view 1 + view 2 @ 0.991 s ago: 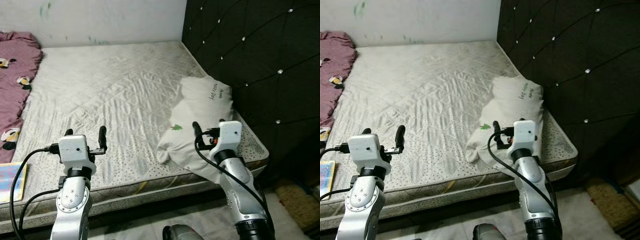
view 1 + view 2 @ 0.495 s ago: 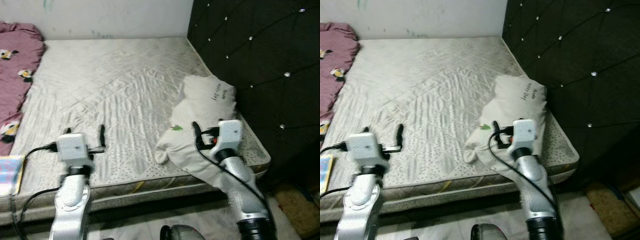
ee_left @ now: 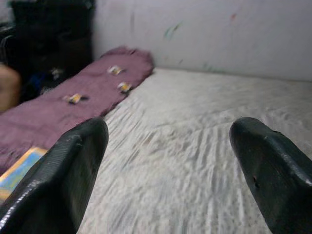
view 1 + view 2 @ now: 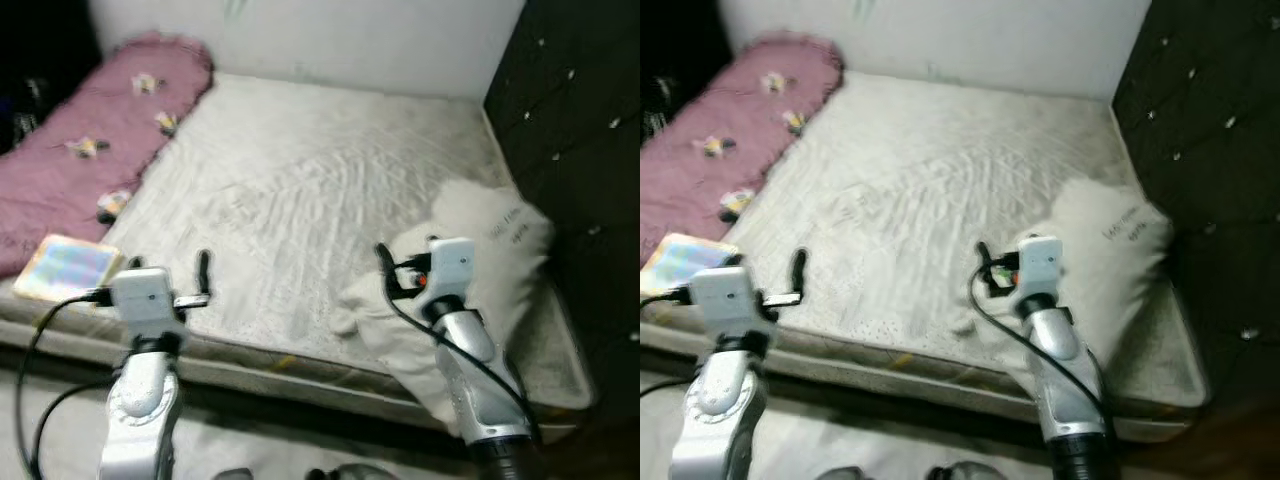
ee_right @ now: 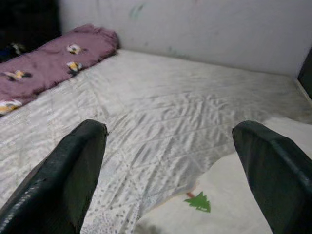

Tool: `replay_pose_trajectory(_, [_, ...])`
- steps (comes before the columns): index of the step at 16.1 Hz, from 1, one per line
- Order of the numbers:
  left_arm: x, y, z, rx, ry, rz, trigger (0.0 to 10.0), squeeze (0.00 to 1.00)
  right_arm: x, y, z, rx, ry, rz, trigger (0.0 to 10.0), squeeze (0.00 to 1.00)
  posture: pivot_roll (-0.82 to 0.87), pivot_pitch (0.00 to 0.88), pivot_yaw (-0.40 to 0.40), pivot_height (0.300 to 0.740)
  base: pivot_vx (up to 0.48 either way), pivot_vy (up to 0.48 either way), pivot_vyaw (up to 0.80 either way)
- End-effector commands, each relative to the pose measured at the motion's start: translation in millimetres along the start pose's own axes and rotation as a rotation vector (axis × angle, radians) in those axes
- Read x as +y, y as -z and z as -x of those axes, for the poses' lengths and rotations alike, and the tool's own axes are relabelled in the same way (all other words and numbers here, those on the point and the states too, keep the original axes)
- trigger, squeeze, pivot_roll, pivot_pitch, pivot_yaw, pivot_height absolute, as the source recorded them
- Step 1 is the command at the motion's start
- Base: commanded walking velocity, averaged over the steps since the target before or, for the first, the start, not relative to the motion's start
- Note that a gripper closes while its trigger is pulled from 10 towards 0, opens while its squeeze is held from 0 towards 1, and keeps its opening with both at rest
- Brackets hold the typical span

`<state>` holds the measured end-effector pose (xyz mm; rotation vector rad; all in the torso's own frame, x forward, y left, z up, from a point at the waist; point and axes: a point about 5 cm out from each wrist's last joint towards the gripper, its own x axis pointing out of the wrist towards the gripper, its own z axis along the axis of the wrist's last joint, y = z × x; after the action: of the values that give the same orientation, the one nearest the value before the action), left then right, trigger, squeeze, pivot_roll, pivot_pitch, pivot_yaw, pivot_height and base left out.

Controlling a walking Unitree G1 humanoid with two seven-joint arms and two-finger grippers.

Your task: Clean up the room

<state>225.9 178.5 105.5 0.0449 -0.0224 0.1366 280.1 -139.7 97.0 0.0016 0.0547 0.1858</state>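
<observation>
Since a second ago the head camera has swung toward the robot's left, so more of the maroon blanket and the near left corner of the bed come into view; both arms hold much the same raised pose relative to the body, and nothing on the bed appears displaced.

Mattress [image 4: 300, 190]: bare, pale quilted surface, spanning from the white wall at the far edge to the near edge where the robot stands. A dark tufted headboard [image 4: 580, 110] runs along its right edge.

Maroon blanket [image 4: 90, 170]: bunched in a long roll along the left edge of the mattress, with small cartoon prints on it.

White pillow [image 4: 490, 250]: lies at the near right corner, against the headboard, one end drooping over the near edge. A small green tree print [image 5: 199, 202] shows on it.

Colourful book [image 4: 68, 268]: flat at the near left corner, just beside the blanket.

Left gripper [image 4: 170, 272]: forearm upright, fingers pointing forward over the near edge, spread apart and empty.

Right gripper [image 5: 170, 161]: forearm upright, held well above the pillow's near end, fingers spread wide, grasping nothing. It is not in contact with the pillow.
</observation>
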Motion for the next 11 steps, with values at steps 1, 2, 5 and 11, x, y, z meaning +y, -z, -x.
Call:
replay_pose_trajectory(1, [-2.2,-3.0,-1.4,-0.009,0.006,0.004,10.0,0.0,-4.9,-4.0,-0.3,-0.007,0.007,0.01,10.0,0.0,-0.01,0.0,-0.026,0.74,0.0,-0.319,0.0])
replay_pose_trajectory(2, [-2.8,-3.2,-1.7,-0.009,0.008,0.005,10.0,0.0,-5.4,-3.8,-0.4,-0.002,0.007,0.01,10.0,0.0,-0.01,0.0,-0.027,0.74,0.0,-0.315,0.0])
replay_pose_trajectory(5, [-3.6,-3.5,-1.9,-0.009,0.009,0.004,10.0,0.0,-6.2,-3.5,-0.8,0.003,0.007,0.012,10.0,0.0,-0.01,0.0,-0.03,0.74,0.0,-0.289,0.0])
replay_pose_trajectory(11, [-6.1,-6.1,-1.8,-0.028,0.031,0.028,10.0,0.0,-7.8,-2.6,-1.0,0.015,0.015,0.008,10.0,0.0,-0.01,0.0,-0.032,0.74,0.0,0.0,-0.31])
